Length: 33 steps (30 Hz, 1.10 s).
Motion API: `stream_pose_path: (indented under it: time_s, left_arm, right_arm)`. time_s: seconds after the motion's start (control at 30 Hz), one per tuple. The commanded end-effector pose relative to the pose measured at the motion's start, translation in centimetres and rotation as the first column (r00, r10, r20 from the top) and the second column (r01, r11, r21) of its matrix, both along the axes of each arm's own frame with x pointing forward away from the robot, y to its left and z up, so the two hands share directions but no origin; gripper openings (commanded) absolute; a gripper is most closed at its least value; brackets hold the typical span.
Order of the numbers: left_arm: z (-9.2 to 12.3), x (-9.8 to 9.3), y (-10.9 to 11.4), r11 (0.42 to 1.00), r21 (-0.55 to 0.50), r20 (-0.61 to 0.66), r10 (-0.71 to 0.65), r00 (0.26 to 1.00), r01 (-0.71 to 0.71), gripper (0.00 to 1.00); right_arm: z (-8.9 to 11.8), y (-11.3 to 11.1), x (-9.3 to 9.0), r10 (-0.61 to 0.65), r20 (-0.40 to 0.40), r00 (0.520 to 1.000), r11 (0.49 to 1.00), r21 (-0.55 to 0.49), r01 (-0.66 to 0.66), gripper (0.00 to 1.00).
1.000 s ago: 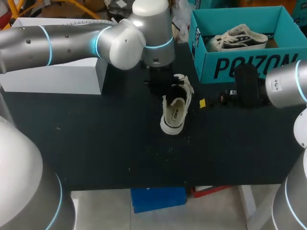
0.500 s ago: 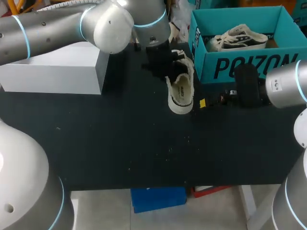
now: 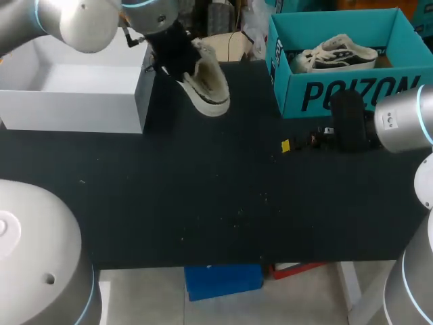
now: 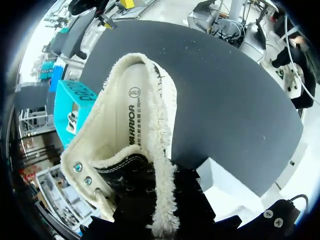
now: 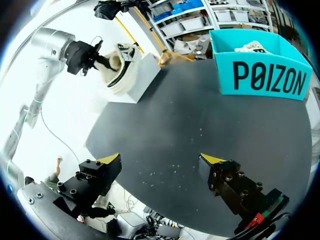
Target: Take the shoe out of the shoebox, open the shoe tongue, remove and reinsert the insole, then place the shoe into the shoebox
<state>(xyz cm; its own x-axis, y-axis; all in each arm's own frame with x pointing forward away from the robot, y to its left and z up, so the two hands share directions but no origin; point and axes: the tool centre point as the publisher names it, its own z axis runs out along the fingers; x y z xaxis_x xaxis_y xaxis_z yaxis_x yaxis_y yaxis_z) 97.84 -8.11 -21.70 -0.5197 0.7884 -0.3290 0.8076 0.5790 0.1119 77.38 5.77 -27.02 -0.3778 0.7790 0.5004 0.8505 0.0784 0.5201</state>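
- The left pincer (image 3: pixel 172 57) was clamped on the shoe (image 3: pixel 206 84), holding it in the air above the back of the worktop (image 3: pixel 203 203).
- The shoe hung just beside the near right corner of the white box (image 3: pixel 74 101), tilted, with its sole towards the worktop's middle.
- In the left wrist view, the shoe (image 4: pixel 135 135) filled the space ahead of the pincer. Its fringed cream collar gaped and the insole showed inside.
- The pincer's black fingers (image 4: pixel 190 200) gripped the shoe at the laced end. Their yellow tips were hidden.
- The white box stood open-topped at the worktop's back left.
- The teal box (image 3: pixel 338 95) stood at the back right, well apart from the held shoe, with a second shoe (image 3: pixel 335 54) lying inside it.
- The right pincer (image 5: pixel 161 159) was wide apart and held nothing. It hovered over the worktop's right side, just in front of the teal box.
- In the right wrist view, the left arm (image 5: pixel 47 45) held the shoe (image 5: pixel 120 67) aloft against the white box's (image 5: pixel 142 75) side.
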Motion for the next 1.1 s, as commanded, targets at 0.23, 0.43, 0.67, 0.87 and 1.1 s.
stream_pose_path:
  time_s: [0.23,0.43,0.67,0.87,1.1]
  left_arm:
    - [4.9,-3.6,16.3,0.826,-0.154,0.032,0.553,0.832,-0.543,0.0]
    - [4.0,-3.3,20.1,0.777,-0.166,0.006,0.616,0.788,-0.607,0.0]
    - [2.9,-1.9,23.3,0.74,-0.187,-0.014,0.655,0.755,-0.646,0.0]
    - [1.8,0.4,26.7,0.719,-0.198,-0.027,0.675,0.737,-0.666,0.0]
    - [0.3,3.4,29.4,0.728,-0.19,-0.039,0.665,0.746,-0.659,0.0]
  right_arm:
    - [0.0,0.2,0.1,-0.001,-0.002,1.0,1.0,-0.003,0.001,1.0]
    - [0.0,0.2,0.1,-0.001,-0.002,1.0,1.0,-0.003,0.001,1.0]
    - [0.0,0.2,0.1,-0.001,-0.002,1.0,1.0,-0.003,0.001,1.0]
    - [0.0,0.2,0.1,-0.001,-0.002,1.0,1.0,-0.003,0.001,1.0]
    - [0.0,0.2,0.1,-0.001,-0.002,1.0,1.0,-0.003,0.001,1.0]
